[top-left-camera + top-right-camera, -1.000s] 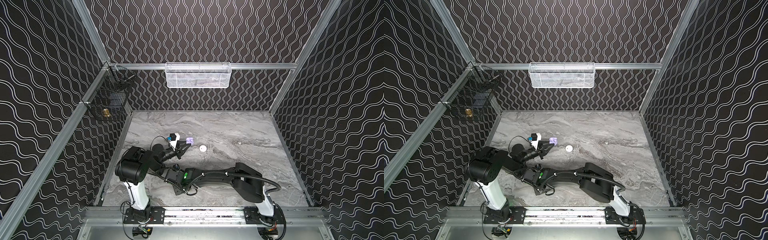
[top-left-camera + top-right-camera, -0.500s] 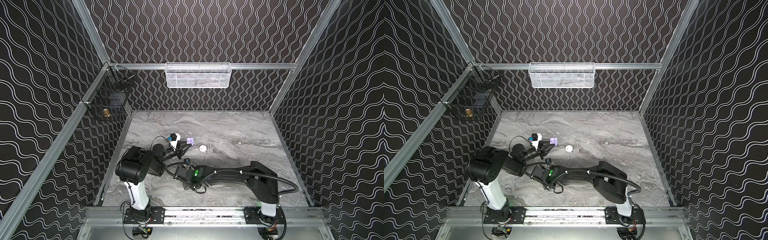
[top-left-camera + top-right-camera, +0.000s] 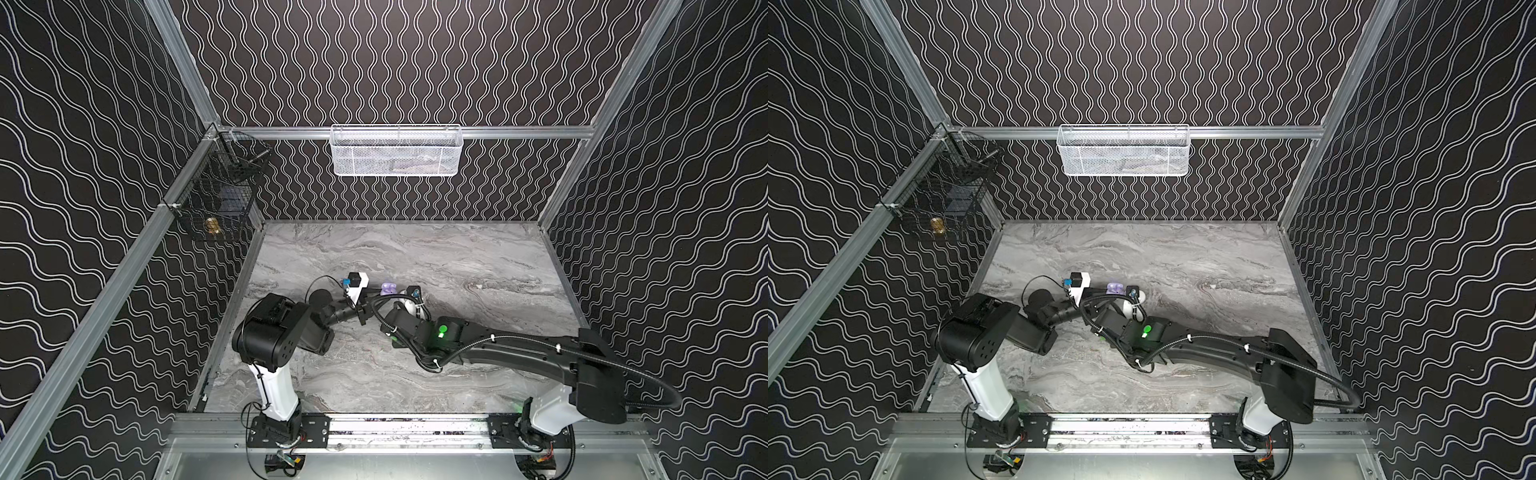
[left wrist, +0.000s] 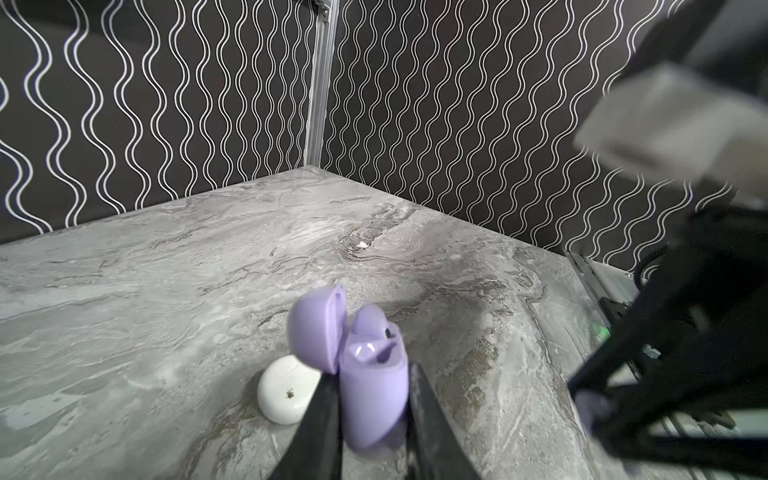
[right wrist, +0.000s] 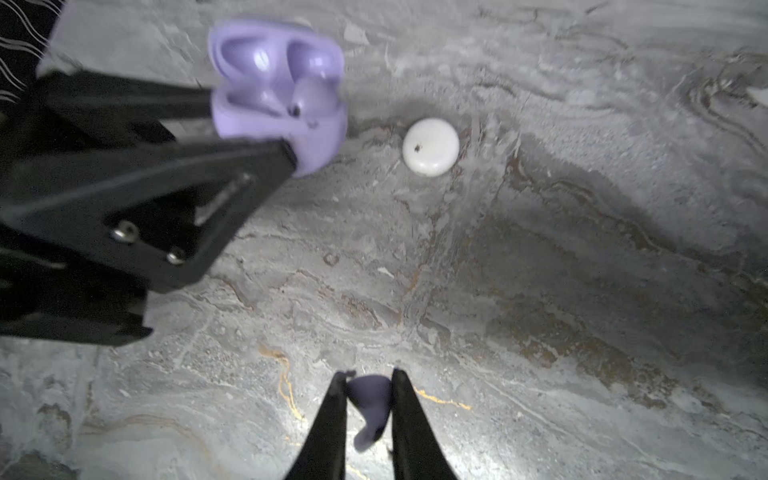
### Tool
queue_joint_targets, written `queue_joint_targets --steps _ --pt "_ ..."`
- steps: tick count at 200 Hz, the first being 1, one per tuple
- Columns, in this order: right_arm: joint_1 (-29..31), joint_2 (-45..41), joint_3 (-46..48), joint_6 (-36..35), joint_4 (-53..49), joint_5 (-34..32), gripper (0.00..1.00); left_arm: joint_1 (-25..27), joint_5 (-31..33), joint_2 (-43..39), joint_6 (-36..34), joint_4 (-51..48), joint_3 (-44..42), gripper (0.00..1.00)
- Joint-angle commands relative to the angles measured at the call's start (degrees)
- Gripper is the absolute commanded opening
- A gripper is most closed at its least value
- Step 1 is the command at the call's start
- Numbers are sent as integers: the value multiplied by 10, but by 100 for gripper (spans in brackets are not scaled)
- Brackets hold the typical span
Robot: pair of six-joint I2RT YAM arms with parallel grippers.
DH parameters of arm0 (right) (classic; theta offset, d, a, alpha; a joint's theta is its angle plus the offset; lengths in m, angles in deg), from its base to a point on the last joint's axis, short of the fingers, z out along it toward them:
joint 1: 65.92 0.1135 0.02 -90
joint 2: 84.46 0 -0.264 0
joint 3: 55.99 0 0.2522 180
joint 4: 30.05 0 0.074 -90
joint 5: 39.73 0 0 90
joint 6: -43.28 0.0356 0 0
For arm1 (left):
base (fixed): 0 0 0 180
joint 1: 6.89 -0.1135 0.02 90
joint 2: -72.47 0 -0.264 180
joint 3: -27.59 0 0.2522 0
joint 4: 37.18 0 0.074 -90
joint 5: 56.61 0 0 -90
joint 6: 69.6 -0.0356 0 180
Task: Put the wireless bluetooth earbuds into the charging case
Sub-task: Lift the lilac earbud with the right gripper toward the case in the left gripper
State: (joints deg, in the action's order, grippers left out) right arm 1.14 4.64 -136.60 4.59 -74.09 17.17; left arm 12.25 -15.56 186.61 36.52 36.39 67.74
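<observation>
In the left wrist view my left gripper [image 4: 372, 374] is shut on the lavender charging case [image 4: 374, 399], held off the table with its lid [image 4: 316, 328] open. One lavender earbud [image 4: 370, 320] sits in the case, beside an empty socket. My right gripper [image 5: 370, 374] is shut on a second lavender earbud [image 5: 370, 407], held over the table short of the case [image 5: 278, 91]. In both top views the case [image 3: 389, 288] [image 3: 1115, 288] shows at the table's middle left, where the two arms meet.
A closed round white case [image 5: 431, 146] [image 4: 286, 395] lies on the marble table just beyond the lavender one. A tiny white piece [image 3: 479, 286] lies farther right. A white mesh basket [image 3: 397, 151] hangs on the back wall and a black wire basket [image 3: 220, 199] on the left wall.
My right arm has swung from the front left of the table back and to the right, up to the lavender case. The left arm has moved the case slightly to the right and toward the front.
</observation>
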Motion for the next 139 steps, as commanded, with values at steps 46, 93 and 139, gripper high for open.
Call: queue_joint_targets --steps 46,93,139 --pt "-28 -57 12 -71 86 -57 21 16 -59 2 -14 15 6 24" --pt "-48 -56 16 -97 139 -25 21 22 -77 7 -6 15 12 24" --pt "-60 -26 0 -116 166 -6 21 23 -81 8 -5 15 12 24"
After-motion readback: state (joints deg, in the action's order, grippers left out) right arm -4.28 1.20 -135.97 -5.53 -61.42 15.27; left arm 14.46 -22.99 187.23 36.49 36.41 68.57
